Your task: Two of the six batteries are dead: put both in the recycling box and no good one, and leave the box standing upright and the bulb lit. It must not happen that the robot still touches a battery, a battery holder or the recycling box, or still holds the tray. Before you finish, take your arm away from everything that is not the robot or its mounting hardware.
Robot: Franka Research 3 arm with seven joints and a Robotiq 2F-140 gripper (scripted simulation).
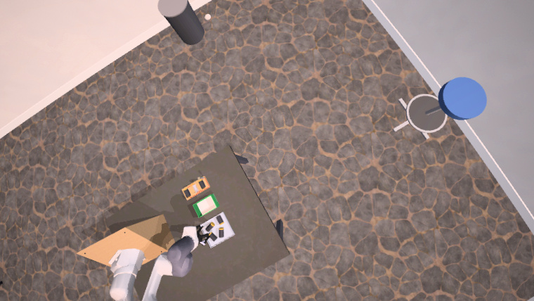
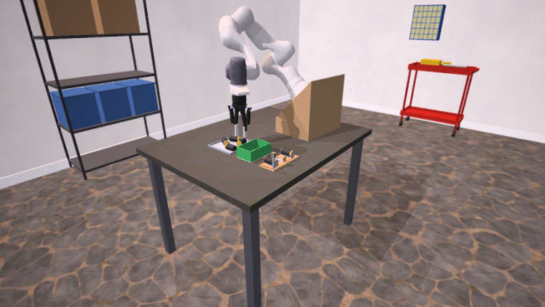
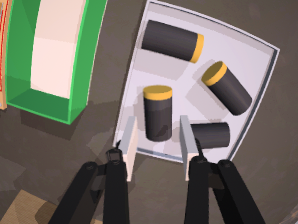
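Gripper [image 1: 202, 235] [image 2: 240, 136] [image 3: 158, 127] hovering over battery tray [image 1: 231, 235] [image 2: 217, 148] [image 3: 250, 37], partly open, holding nothing.

Top: green box [image 1: 195, 211] sitting between tray and battery holder [image 1: 198, 187]. Exterior: box [image 2: 249, 153] standing upright. Wrist: fingers flanking one battery [image 3: 158, 120] (dead or good, I cannot tell); picking seems underway, lowering and closing coming next.

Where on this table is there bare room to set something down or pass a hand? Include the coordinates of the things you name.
The exterior view shows a bare patch between the tray [image 1: 228, 236] [image 2: 216, 146] [image 3: 260, 60] and the near table edge, and another between the orange board [image 1: 190, 194] [image 2: 275, 167] and the near corner. It is crowded inside the tray, with four batteries under the gripper [image 1: 203, 237] [image 2: 240, 136] [image 3: 158, 150].
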